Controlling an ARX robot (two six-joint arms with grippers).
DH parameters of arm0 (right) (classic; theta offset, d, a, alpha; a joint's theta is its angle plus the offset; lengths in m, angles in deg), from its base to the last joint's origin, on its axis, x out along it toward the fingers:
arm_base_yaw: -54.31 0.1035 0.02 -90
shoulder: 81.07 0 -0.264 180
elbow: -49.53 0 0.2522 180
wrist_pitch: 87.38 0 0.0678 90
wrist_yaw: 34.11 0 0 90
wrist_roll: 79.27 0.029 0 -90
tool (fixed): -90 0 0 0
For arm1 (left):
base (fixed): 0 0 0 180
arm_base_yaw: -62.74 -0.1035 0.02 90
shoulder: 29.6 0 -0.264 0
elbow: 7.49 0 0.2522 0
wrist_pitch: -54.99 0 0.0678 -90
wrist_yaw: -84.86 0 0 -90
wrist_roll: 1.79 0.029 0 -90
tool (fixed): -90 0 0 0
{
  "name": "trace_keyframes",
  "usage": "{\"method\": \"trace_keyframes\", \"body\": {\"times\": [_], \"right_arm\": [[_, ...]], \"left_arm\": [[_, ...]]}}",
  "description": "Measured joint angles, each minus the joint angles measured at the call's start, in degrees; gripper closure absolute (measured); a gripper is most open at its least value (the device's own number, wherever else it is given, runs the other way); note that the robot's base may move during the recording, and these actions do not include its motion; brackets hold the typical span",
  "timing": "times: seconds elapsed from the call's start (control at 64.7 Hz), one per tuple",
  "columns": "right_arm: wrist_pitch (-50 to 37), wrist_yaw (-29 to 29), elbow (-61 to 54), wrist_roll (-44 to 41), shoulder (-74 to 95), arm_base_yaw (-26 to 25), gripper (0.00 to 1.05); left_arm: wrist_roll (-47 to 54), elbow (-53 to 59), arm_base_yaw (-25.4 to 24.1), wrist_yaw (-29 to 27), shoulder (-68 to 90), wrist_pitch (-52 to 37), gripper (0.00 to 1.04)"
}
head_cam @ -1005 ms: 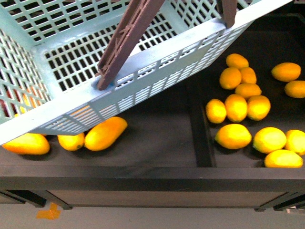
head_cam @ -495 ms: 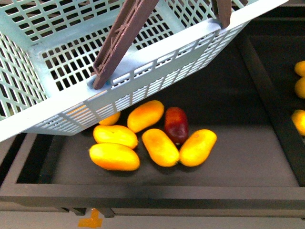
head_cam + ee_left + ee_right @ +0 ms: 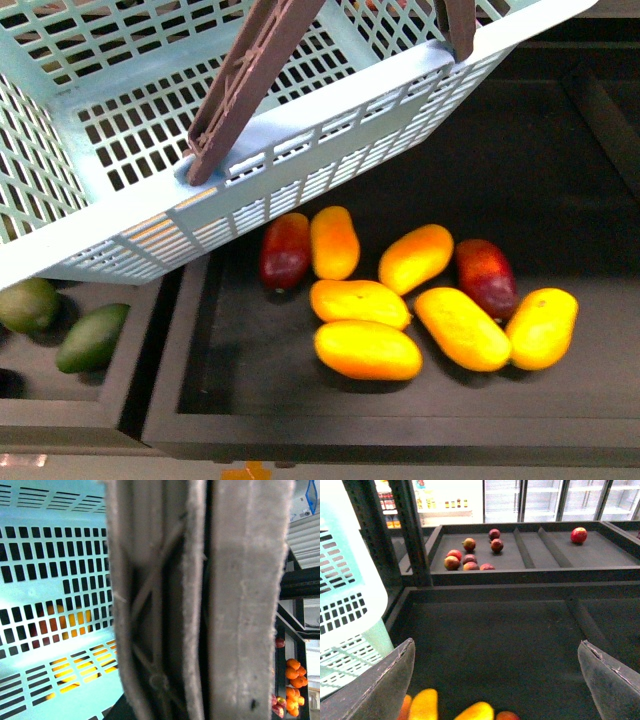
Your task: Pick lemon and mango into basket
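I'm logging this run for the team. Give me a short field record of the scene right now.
basket: tilted, held up, no fruit seen inside
left end effector: closed on the handle
right end effector: open, empty
yellow mangoes: six, in the black bin
dark red mangoes: two, same bin
avocados: in the next compartment
lemon: not in view

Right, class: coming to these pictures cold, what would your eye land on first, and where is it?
The tilted teal basket fills the upper left of the front view, its brown handle slanting across it. Below it, yellow mangoes lie clustered in a black tray, with two dark red mangoes among them. Green avocados sit in the next compartment, at the far left.
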Motion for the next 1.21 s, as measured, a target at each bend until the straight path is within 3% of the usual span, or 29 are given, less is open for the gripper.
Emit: {"method": "trace_keyframes", "body": {"times": [0.371, 0.495, 0.557, 0.588, 0.665, 0.943, 1.206], "right_arm": [[0.50, -0.17, 0.17, 0.48, 0.07, 0.13, 0.09], [29.27, -2.67, 12.66, 12.35, 5.66, -1.25, 0.09], [43.23, -0.04, 20.24, 22.91, 13.64, -3.43, 0.09], [46.29, 0.74, 23.08, 26.91, 18.47, -4.42, 0.09], [43.19, -0.94, 29.40, 33.05, 30.05, -6.01, 0.09], [39.30, -5.40, 46.10, 39.63, 59.93, -5.33, 0.09], [40.33, -5.92, 54.05, 45.35, 72.04, -4.68, 0.09]], "left_arm": [[1.18, 0.00, -1.03, -1.64, -0.02, 0.00, 0.90], [0.20, 0.00, -0.46, 0.02, 0.00, 0.09, 0.90], [0.07, 0.00, -0.13, 0.13, -0.02, 0.07, 0.90], [0.09, 0.00, -0.09, 0.17, -0.02, 0.07, 0.90], [-0.07, 0.00, 0.09, 0.85, -0.02, 0.07, 0.90], [0.09, 0.00, -0.13, -0.37, -0.02, 0.07, 0.90], [-0.04, 0.00, 0.00, 0.31, -0.02, 0.07, 0.90]]}}
